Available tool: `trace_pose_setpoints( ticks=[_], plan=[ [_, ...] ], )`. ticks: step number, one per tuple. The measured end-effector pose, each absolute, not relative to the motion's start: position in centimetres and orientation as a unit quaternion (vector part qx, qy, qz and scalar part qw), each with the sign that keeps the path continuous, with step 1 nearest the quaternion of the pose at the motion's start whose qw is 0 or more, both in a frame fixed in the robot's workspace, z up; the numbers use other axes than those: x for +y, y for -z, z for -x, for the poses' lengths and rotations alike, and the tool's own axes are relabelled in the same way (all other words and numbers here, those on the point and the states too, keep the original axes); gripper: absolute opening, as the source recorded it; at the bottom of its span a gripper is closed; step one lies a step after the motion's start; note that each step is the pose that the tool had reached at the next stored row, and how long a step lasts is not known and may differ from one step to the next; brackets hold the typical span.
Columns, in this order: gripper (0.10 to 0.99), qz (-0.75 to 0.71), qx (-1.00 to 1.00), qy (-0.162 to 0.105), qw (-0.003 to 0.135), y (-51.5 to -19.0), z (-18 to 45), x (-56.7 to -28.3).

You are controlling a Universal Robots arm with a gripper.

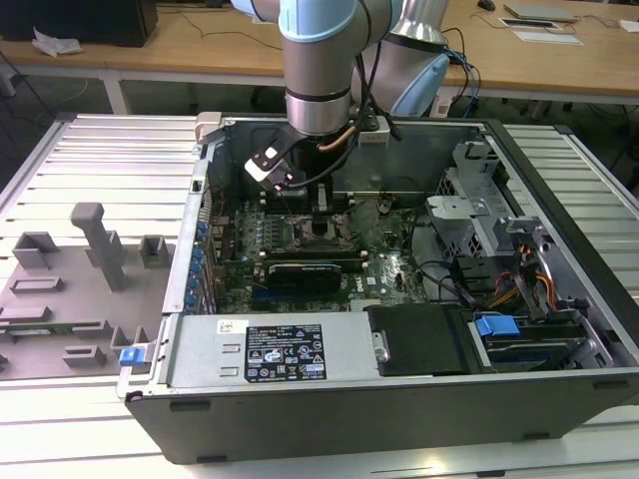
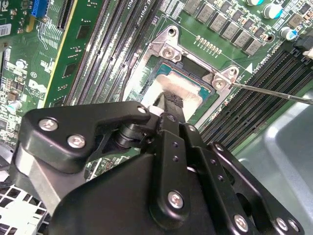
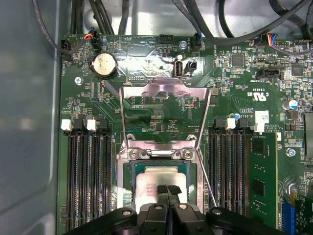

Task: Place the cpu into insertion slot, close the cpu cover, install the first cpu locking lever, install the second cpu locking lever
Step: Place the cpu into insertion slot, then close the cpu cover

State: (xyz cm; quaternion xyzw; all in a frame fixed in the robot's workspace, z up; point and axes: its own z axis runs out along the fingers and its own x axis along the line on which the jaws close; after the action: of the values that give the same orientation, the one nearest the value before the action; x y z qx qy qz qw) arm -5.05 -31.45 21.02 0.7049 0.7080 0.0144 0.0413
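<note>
I see the big open case (image 1: 399, 409) lying flat. My arm (image 1: 318, 60) reaches straight down into it. Under the arm is the green board (image 3: 234, 88).

In the first wrist view the cover (image 3: 166, 90) stands tipped up, off the slot (image 3: 123, 183). I can see the board through the cover's window. The cpu (image 3: 151, 178) lies flat inside the slot, shiny side up. In the second wrist view a thin lever (image 2: 274, 93) sticks out from one corner of the slot, up off the board.

My claw (image 3: 167, 189) is right over the middle of the cpu. Its two fingers are pressed together with nothing between them. I think the tips touch the cpu's top, but I can't be sure from here.
</note>
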Motion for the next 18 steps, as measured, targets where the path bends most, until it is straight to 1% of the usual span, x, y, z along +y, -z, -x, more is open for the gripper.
trace_pose_setpoints(
  ticks=[2,4,6,13,18],
  plan=[
    [0.106,-0.705,0.708,-0.014,0.041,-21.0,5.0,-31.4],
    [0.106,-0.705,0.708,-0.019,0.036,-21.2,5.1,-31.4],
    [0.106,-0.705,0.708,-0.02,0.036,-21.5,5.1,-31.4],
    [0.106,-0.705,0.708,-0.023,0.038,-24.4,5.0,-31.4],
    [0.106,-0.705,0.708,-0.024,0.039,-24.4,5.0,-31.4]
  ],
)
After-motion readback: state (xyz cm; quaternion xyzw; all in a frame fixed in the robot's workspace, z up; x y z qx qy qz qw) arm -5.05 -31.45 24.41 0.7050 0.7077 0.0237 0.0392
